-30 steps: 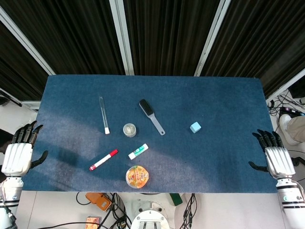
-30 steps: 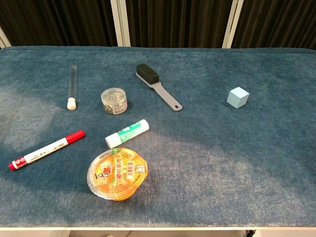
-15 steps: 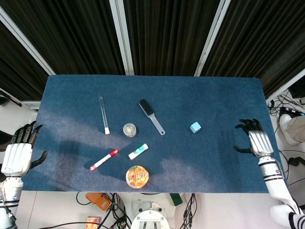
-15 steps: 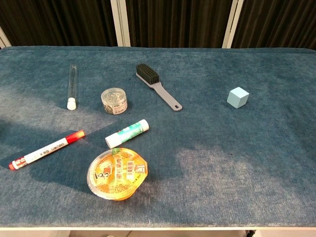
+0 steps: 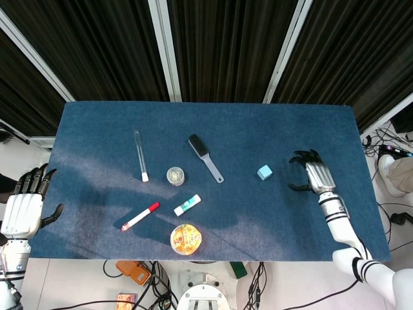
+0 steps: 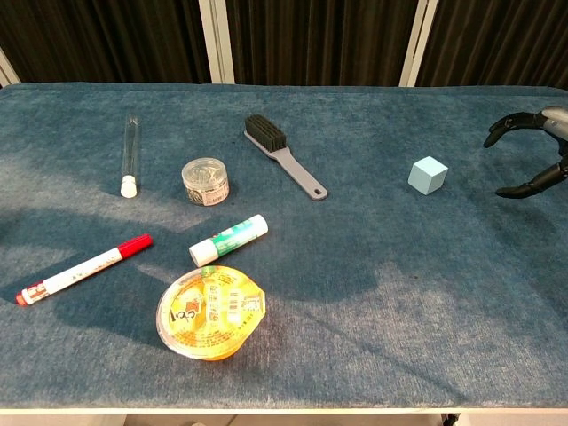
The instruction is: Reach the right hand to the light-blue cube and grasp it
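The light-blue cube (image 5: 264,172) (image 6: 428,175) sits alone on the blue cloth, right of the table's middle. My right hand (image 5: 312,175) (image 6: 534,151) hovers over the cloth just to the cube's right, fingers spread and curved toward it, a gap still between them and the cube; it holds nothing. My left hand (image 5: 26,206) hangs off the table's left edge, fingers apart and empty, and shows only in the head view.
Left of the cube lie a grey brush (image 5: 205,157), a small clear jar (image 5: 175,175), a glass tube (image 5: 141,155), a glue stick (image 5: 187,205), a red marker (image 5: 140,216) and an orange jelly cup (image 5: 186,239). The table's right edge (image 5: 368,174) runs to the right of my right hand.
My right hand has swung in from the table's right edge over the cloth toward the cube, entering the chest view. The left hand and all objects stay put.
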`<state>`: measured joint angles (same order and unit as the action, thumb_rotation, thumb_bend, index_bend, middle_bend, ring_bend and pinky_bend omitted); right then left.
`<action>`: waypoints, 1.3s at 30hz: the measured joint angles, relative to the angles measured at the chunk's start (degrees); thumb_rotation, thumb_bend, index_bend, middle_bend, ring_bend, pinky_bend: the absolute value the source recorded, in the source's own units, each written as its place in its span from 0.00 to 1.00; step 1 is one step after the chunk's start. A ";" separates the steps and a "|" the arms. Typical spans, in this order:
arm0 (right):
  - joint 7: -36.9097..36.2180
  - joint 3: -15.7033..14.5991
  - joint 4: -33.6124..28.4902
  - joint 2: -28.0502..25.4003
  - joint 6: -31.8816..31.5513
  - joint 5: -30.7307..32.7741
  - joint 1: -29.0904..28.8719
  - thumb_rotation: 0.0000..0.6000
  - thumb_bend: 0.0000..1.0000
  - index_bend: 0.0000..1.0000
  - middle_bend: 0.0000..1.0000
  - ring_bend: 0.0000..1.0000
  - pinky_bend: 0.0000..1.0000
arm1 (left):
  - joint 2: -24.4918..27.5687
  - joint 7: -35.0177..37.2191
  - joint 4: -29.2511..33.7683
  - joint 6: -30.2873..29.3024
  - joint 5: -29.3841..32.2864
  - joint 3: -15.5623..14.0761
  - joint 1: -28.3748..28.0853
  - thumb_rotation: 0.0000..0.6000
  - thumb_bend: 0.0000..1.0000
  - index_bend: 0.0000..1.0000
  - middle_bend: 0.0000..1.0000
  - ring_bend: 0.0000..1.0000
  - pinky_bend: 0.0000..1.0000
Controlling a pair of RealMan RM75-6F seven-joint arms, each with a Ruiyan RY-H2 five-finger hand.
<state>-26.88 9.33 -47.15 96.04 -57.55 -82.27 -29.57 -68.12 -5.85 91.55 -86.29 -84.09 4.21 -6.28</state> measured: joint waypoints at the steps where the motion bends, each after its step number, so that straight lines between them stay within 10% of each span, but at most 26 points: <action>1: -0.58 0.06 0.46 0.53 0.02 0.03 -0.26 1.00 0.25 0.39 0.23 0.18 0.08 | -0.01 -0.19 -0.08 0.01 -0.06 -0.02 -0.02 1.00 0.27 0.10 0.00 0.00 0.09; 39: -9.81 1.00 11.64 12.05 7.99 1.64 -10.26 1.00 0.28 0.51 0.24 0.18 0.08 | -0.77 -2.20 -0.30 0.29 0.38 0.17 -0.24 1.00 0.27 0.10 0.00 0.00 0.09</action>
<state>-36.69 10.33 -35.51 108.09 -49.56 -80.63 -39.83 -68.89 -8.05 91.26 -86.00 -83.71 4.38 -6.52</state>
